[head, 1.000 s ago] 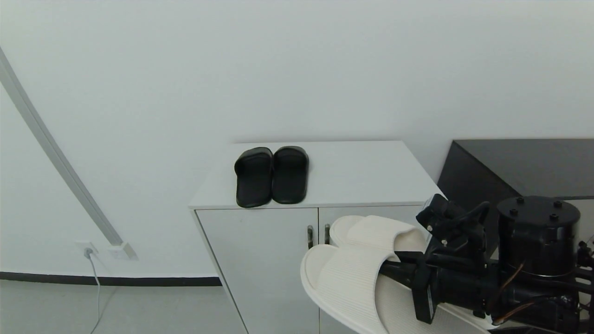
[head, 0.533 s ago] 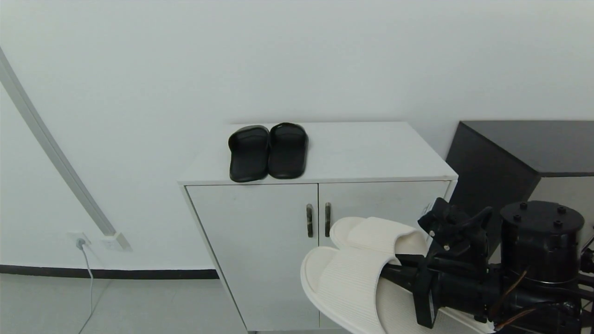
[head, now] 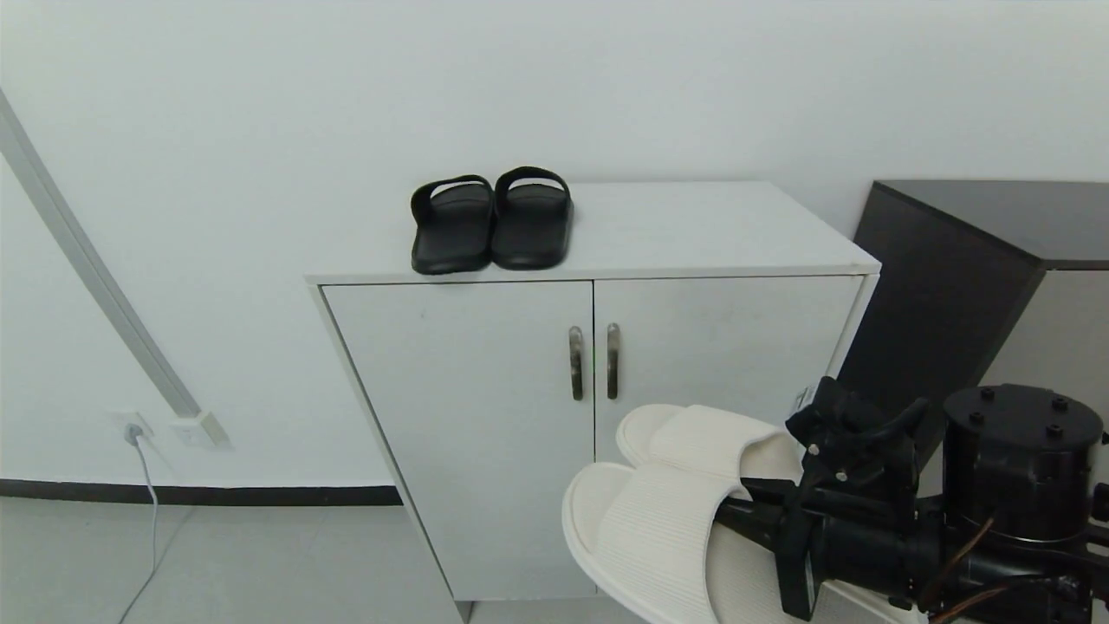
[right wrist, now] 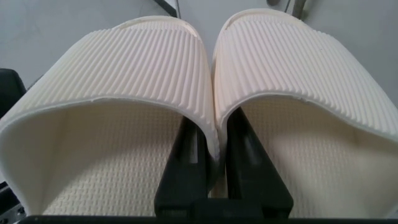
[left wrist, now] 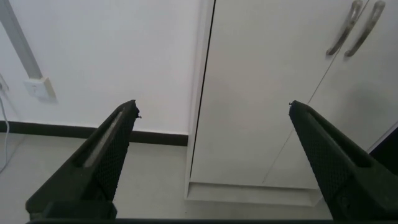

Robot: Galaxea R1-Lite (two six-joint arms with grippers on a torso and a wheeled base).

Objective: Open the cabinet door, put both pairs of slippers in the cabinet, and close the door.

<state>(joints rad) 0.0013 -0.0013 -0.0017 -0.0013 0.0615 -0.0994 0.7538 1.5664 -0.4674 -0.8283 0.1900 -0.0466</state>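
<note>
A white two-door cabinet [head: 468,407] stands against the wall, both doors closed, with two metal handles [head: 593,361] at the middle seam. A pair of black slippers [head: 491,221] rests on its top near the left front edge. In front of the right door and lower, my right gripper [head: 745,507] is shut on a pair of white ribbed slippers [head: 658,520], toes toward the cabinet. Its fingers [right wrist: 242,168] pinch the slippers' [right wrist: 143,68] two inner walls together. My left gripper [left wrist: 212,106] is open and holds nothing, facing the left door [left wrist: 261,93] low down.
A black cabinet [head: 953,277] stands right of the white one, close beside it. Left of the cabinet, a wall socket [head: 130,429] has a cable hanging to the grey floor [head: 217,563]. A grey strip [head: 87,260] runs diagonally down the wall.
The whole head picture has shifted: the cabinet sits higher in it and more of its doors shows, so the camera has moved. The right gripper keeps the white slippers.
</note>
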